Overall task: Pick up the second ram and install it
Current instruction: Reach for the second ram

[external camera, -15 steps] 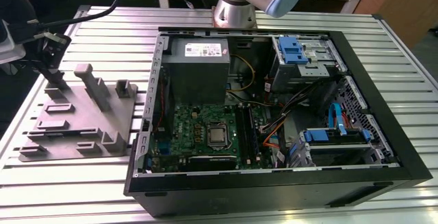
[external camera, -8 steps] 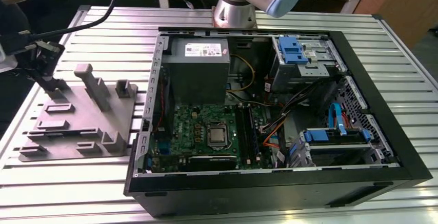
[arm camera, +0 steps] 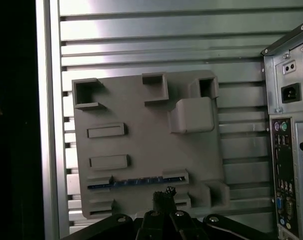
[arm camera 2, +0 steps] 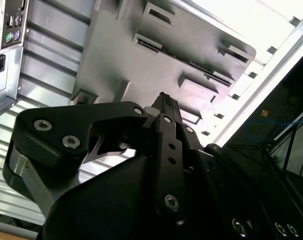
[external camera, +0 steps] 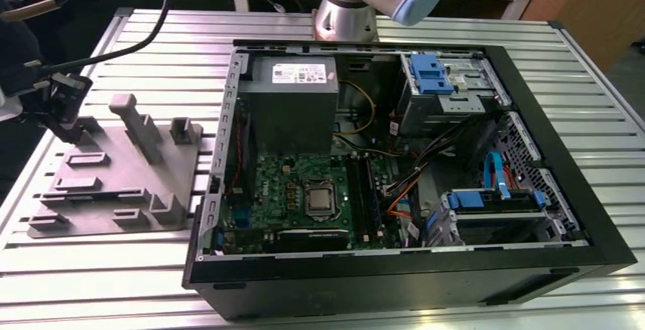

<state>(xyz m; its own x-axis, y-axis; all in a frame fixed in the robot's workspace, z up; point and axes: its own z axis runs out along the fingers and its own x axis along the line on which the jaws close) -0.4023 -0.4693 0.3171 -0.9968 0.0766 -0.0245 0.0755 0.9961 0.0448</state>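
Black pincer, closed and empty, is held just beside thin blue memory stick slotted in grey holder; stick could be struck if lowered unopened.

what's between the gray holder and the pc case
Only bare slatted table separates the gray holder from the pc case, in the first wrist view.

1. Holder sits on the table, at the exterior view's left of the computer case.
2. Memory stick stands on edge in a holder slot.
3. Gripper hangs over the holder, near that stick.
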